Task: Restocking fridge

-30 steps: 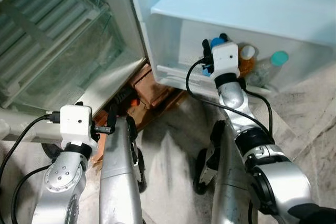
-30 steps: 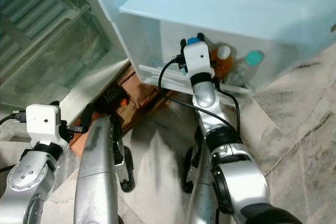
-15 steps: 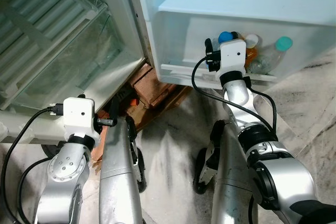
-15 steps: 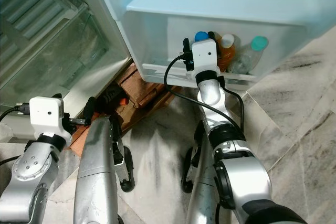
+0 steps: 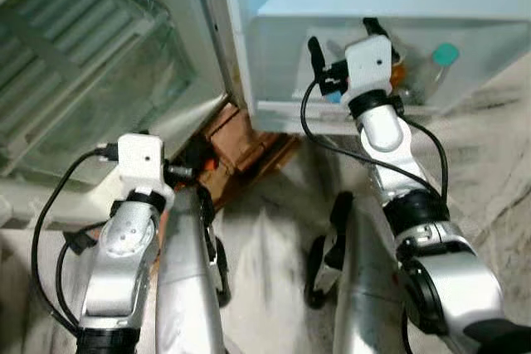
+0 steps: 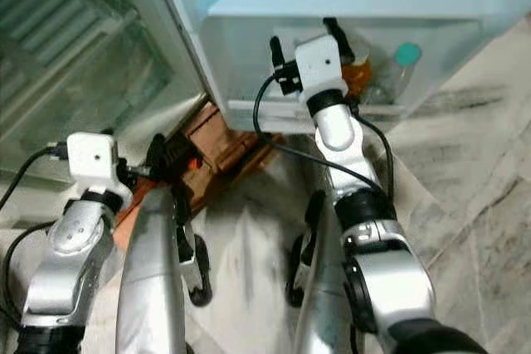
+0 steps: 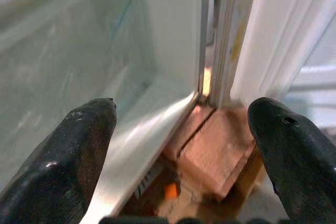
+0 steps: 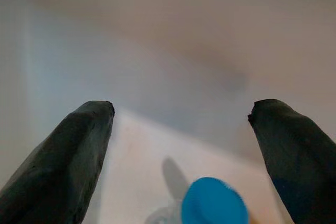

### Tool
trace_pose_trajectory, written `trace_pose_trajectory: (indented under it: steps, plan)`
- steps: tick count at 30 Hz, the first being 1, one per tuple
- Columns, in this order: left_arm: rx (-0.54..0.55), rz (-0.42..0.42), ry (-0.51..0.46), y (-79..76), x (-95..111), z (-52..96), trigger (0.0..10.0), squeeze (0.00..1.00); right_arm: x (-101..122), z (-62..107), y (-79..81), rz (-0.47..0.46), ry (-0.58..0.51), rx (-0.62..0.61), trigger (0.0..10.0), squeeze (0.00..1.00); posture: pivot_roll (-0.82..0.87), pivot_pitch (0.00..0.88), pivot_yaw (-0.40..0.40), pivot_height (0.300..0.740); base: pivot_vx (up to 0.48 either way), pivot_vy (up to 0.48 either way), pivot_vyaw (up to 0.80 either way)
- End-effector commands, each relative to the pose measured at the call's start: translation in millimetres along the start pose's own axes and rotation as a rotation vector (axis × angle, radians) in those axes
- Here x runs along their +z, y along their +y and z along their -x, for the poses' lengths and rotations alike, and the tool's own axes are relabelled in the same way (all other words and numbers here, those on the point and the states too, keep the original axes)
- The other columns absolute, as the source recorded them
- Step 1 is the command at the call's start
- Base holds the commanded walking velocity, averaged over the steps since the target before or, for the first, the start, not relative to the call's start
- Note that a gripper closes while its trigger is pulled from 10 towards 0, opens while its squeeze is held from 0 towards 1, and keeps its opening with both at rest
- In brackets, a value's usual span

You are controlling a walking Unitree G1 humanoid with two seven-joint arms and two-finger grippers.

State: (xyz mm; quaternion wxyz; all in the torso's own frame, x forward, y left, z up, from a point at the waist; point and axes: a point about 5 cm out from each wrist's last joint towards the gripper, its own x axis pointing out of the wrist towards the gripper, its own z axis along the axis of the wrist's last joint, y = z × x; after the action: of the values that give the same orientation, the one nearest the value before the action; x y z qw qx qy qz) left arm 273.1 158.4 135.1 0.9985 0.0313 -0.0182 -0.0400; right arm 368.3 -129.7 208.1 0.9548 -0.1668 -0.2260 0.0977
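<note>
The fridge door's bottom bin (image 5: 278, 64) holds a few bottles: a teal-capped clear one (image 5: 445, 55), an orange one (image 6: 358, 77) and a blue-capped one (image 8: 214, 201). My right gripper (image 5: 342, 39) reaches into this bin, open, just above the blue cap, which sits below and between its fingers (image 8: 68, 156) without touching them. My left gripper (image 7: 181, 114) hangs low, open and empty. It faces the fridge's lower front corner and the bricks (image 7: 218, 150) under it.
The open fridge body with a glass shelf and clear drawer (image 5: 91, 80) is at the left. Reddish bricks (image 5: 236, 134) prop the fridge's base. Grey marble floor (image 5: 274, 230) lies below, with my silver legs (image 5: 187, 288) in front.
The right gripper has risen off the bottles and now stands open above the blue cap. The left arm has moved toward the fridge corner. The fridge door has swung a little.
</note>
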Motion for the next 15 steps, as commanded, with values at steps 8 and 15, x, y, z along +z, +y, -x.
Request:
trace_pose_trajectory:
  steps: [8,15]
  plan:
    - [-0.03,0.004,0.056,-5.6,-25.6,4.0,10.0,0.0,-12.3,54.4,16.5,-0.064,0.075,0.063,10.0,1.0,0.04,0.123,0.055,0.534,0.0,0.0,0.0]
    - [0.008,0.009,0.063,0.2,-36.9,9.8,10.0,0.0,-21.7,109.6,24.7,-0.071,0.184,0.011,10.0,0.86,0.03,0.042,0.052,0.534,0.0,0.0,0.0]
